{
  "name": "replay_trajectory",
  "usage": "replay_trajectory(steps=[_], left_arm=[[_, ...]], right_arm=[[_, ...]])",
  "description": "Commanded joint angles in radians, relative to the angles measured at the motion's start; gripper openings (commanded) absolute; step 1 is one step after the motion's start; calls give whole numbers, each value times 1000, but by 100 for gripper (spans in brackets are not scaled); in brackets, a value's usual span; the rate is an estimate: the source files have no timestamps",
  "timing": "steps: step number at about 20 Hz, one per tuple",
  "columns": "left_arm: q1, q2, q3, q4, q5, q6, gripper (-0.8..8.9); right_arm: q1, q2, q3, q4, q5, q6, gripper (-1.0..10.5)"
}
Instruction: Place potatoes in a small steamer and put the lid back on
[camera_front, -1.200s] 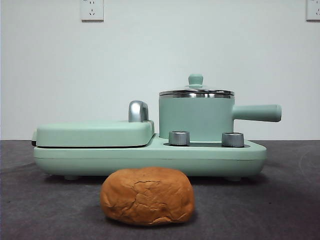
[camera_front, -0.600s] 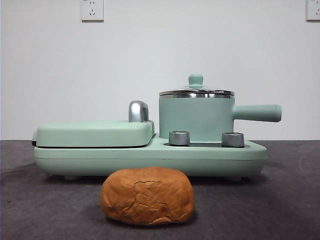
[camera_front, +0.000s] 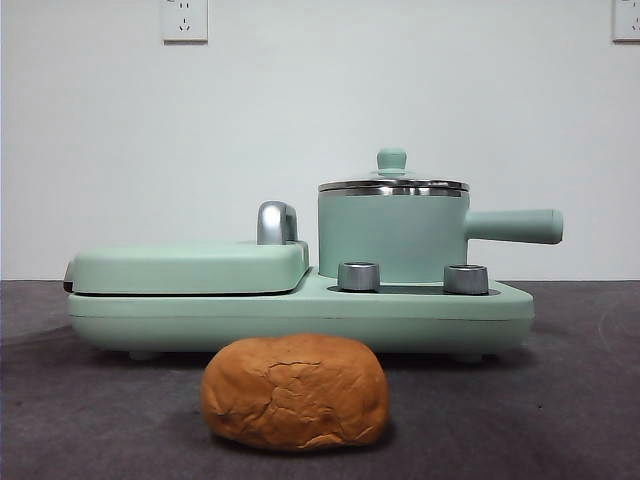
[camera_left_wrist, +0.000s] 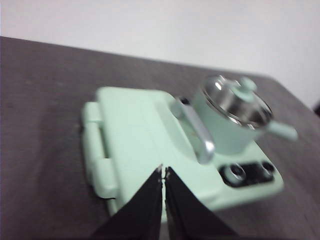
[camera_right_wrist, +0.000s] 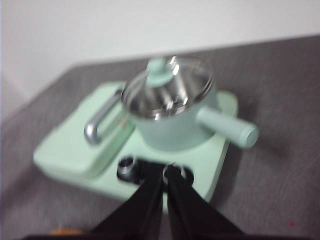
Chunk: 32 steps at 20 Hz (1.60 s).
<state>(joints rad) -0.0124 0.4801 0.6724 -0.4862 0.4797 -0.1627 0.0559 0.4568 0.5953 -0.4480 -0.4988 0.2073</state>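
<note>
Lid (camera_front: 392, 183) comes first: it sits closed on the small steamer (camera_front: 392, 235), at about 1 o'clock from the potato (camera_front: 294, 391) lying on the table in front of the appliance. Right gripper (camera_right_wrist: 164, 172) is back from the pot, left gripper (camera_left_wrist: 163, 172) back from the griddle plate (camera_left_wrist: 135, 142); both have jaws pressed together and hold nothing. Judged best: open the right jaws, centre on the knob (camera_right_wrist: 159, 70), lift straight up
</note>
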Motion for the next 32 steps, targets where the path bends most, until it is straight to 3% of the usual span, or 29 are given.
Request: replay_trajectory(steps=[1, 5, 11, 15, 17, 20, 25, 32], left_arm=[[-21, 50, 51, -24, 21, 153, 8], [-69, 120, 100, -74, 21, 317, 7], [-151, 193, 134, -101, 17, 620, 17], [-190, 217, 135, -95, 15, 729, 175], [-201, 223, 135, -89, 15, 731, 231], [-211, 226, 135, -80, 15, 731, 231], [-212, 230, 135, -38, 13, 711, 225], [-246, 313, 135, 110, -47, 600, 226]], right_arm=[[1, 61, 40, -40, -14, -176, 13], [4, 126, 80, -89, -14, -343, 13], [69, 165, 114, -93, 57, -515, 14], [124, 169, 122, -111, 146, -628, 97], [143, 169, 122, -122, 189, -642, 172], [154, 169, 122, -133, 217, -641, 243], [156, 169, 122, -129, 217, -636, 243], [156, 169, 122, -129, 216, -594, 242]])
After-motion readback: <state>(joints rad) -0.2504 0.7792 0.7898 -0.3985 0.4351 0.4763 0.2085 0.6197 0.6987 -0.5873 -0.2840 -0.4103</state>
